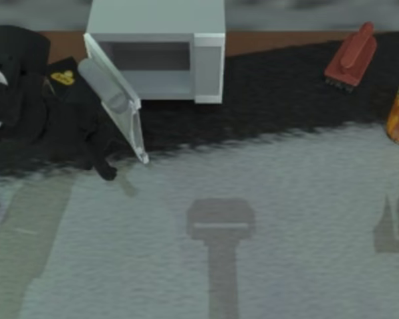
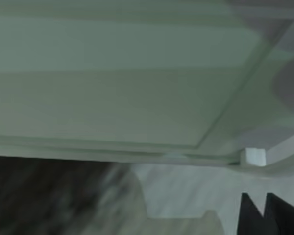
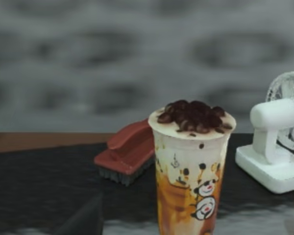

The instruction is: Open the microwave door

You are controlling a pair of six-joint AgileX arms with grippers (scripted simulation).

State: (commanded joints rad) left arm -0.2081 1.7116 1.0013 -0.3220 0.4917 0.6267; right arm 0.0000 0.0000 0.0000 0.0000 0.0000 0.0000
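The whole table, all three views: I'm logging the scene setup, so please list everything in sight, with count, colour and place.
microwave: one, silver-white, grey inside, back of the table, left of centre.
microwave door: one, silver frame, pale grey window, swung wide open toward the front left.
scrub brush: one, red with dark bristles, back right.
drink cup: one, pale with orange-brown drink and dark topping, at the right edge.
desk fan: one, white, beside the cup, seen only in the right wrist view.
table: one, grey mottled surface with a black area at the back.
left arm: one, black, by the open door; fingers just under the door's edge.
right arm: one, black; only its gripper fingers in sight, at the lower left of the right wrist view.
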